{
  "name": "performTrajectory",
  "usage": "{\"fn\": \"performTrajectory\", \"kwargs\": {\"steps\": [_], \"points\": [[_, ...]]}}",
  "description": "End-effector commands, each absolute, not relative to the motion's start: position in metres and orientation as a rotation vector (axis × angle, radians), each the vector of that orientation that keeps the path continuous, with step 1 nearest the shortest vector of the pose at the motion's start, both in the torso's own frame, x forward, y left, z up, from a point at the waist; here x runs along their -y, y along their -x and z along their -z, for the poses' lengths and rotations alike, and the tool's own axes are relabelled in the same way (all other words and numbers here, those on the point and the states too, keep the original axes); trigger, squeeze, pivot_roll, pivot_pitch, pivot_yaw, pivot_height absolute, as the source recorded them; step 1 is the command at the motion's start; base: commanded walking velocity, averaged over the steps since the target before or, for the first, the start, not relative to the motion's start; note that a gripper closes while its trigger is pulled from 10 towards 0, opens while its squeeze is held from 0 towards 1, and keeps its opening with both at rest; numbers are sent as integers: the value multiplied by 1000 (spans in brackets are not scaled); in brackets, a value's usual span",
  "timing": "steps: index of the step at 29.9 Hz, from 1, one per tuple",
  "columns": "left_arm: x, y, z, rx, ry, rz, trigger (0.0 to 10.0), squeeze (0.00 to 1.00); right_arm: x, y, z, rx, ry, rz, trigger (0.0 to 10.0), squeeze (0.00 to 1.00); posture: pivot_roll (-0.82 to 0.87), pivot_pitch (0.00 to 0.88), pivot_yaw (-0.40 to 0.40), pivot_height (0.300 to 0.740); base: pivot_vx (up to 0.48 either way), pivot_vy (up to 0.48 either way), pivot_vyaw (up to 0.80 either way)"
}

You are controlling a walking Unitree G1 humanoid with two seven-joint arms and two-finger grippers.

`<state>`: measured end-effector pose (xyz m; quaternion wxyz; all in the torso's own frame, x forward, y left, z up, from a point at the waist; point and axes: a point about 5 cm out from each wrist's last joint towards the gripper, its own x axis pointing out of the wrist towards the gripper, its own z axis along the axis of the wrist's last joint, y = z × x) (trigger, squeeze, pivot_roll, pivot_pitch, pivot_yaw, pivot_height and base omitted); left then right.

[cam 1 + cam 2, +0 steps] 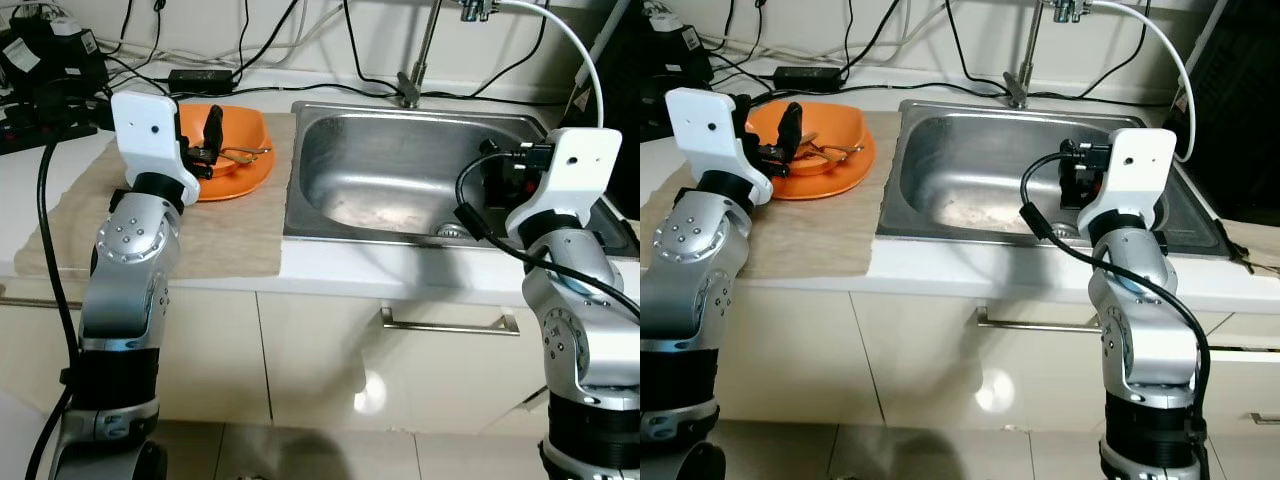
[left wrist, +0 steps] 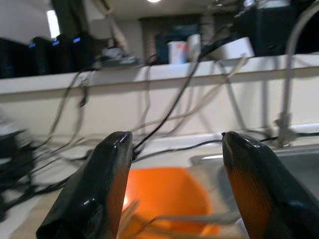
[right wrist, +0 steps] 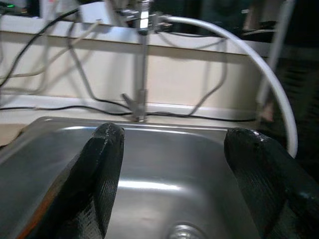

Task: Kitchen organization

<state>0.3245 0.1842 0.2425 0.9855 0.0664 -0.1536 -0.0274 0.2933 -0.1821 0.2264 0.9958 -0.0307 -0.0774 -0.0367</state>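
Leftmost, the left tool [image 1: 213, 135] hangs wide over the orange plate [image 1: 245, 170] holding cutlery [image 1: 245, 153] on the worktop mat [image 1: 215, 235]; a careless close could skid the plate into the sink [image 1: 400, 170], where the right tool [image 3: 172, 164] hovers wide, empty.

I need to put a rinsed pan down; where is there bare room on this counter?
The beige mat is bare between the orange plate and the counter's front edge. The sink basin is bare too. Behind the plate, cables crowd the back.
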Motion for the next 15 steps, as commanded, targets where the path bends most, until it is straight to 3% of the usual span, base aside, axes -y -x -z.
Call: {"fn": "performTrajectory", "kwargs": {"steps": [1,15], "points": [[-180,-324,-248,321,-134,80,10000,0,185,-293,-226,151,72,76,10000,0,-10,0,-20,740,322,0,0],[-186,-323,-252,329,-149,72,10000,0,178,-292,-225,163,64,37,10000,0,0,0,-16,740,366,0,0]]}}
